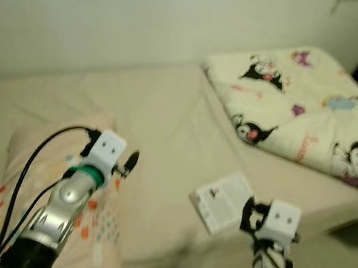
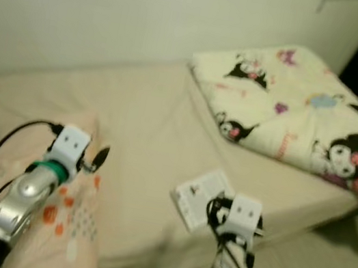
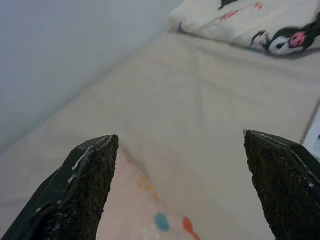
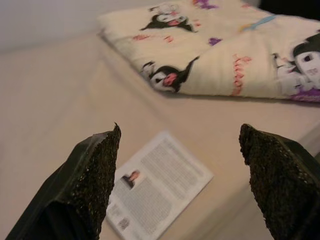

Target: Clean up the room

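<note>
Both grippers are spreading their jaws wide, empty. We are aiming the right gripper at the book with a printed cover, lying lower centre on the beige bed, long axis diagonal; the left gripper is hovering over the dotted pillow

light: dim, warm indoor | eye views: soft motion blur | wrist views: background out of focus
</note>
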Available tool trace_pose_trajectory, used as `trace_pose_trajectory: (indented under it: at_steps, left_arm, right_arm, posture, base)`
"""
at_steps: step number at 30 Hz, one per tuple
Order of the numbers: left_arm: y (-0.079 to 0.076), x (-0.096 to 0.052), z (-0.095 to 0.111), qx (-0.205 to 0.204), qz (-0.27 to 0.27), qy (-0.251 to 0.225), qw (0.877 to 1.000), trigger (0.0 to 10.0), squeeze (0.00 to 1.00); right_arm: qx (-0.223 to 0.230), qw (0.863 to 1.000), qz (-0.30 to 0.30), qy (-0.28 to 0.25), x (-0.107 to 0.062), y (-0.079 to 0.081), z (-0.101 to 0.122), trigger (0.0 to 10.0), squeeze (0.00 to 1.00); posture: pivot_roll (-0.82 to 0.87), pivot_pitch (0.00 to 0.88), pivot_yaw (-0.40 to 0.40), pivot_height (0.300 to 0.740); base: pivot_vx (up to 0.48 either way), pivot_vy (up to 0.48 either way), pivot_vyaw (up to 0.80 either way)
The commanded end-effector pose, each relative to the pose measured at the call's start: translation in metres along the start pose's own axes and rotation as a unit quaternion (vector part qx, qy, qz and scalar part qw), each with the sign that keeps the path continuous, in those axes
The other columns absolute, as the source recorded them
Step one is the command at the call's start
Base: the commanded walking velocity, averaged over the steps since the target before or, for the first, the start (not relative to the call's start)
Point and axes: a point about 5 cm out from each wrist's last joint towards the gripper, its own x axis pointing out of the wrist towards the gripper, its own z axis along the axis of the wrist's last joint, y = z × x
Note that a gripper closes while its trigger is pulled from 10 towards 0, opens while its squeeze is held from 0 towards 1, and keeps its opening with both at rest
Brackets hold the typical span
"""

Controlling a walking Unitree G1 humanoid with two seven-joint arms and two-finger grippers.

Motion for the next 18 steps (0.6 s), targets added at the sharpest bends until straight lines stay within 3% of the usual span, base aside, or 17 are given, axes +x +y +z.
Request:
trace_pose_trajectory:
  at_steps: [1, 5, 7, 12, 14, 18]
  left_arm:
    - [-0.007, 0.001, -0.008, -0.008, -0.009, 0.011, 1.000, 10.0, 0.00]
    - [-0.017, 0.002, -0.010, -0.021, -0.018, 0.008, 1.000, 10.0, 0.00]
    - [-0.019, 0.002, -0.009, -0.025, -0.019, 0.006, 0.999, 10.0, 0.00]
    - [-0.021, -0.002, -0.014, -0.028, -0.015, 0.014, 0.999, 10.0, 0.00]
    - [-0.019, -0.009, -0.021, -0.019, -0.011, 0.022, 1.000, 10.0, 0.00]
    - [-0.014, -0.015, -0.024, -0.014, -0.001, 0.020, 1.000, 10.0, 0.00]
  right_arm:
    - [-0.018, 0.999, -0.029, 0.017, -0.012, -0.019, -0.004, 10.0, 0.00]
    - [-0.030, 0.997, -0.062, 0.017, -0.026, -0.040, 0.003, 10.0, 0.00]
    - [-0.029, 0.997, -0.064, 0.017, -0.027, -0.041, 0.004, 10.0, 0.00]
    - [-0.024, 0.998, -0.048, 0.022, -0.022, -0.034, -0.002, 10.0, 0.00]
    - [-0.014, 0.999, -0.033, 0.038, -0.013, -0.025, -0.011, 10.0, 0.00]
    - [-0.007, 0.999, -0.027, 0.046, -0.007, -0.019, -0.012, 10.0, 0.00]
  posture:
    - [-0.05, 0.000, 0.149, 0.740]
    - [-0.08, 0.000, 0.115, 0.740]
    - [-0.08, 0.000, 0.112, 0.740]
    - [-0.04, 0.003, 0.122, 0.740]
    - [0.02, 0.012, 0.075, 0.740]
    - [0.04, 0.011, 0.060, 0.740]
  base:
    - [0.000, 0.000, 0.80]
    - [0.000, 0.000, 0.80]
    - [0.000, 0.000, 0.80]
    - [0.000, 0.000, 0.80]
    - [0.000, 0.000, 0.80]
    - [0.000, 0.000, 0.80]
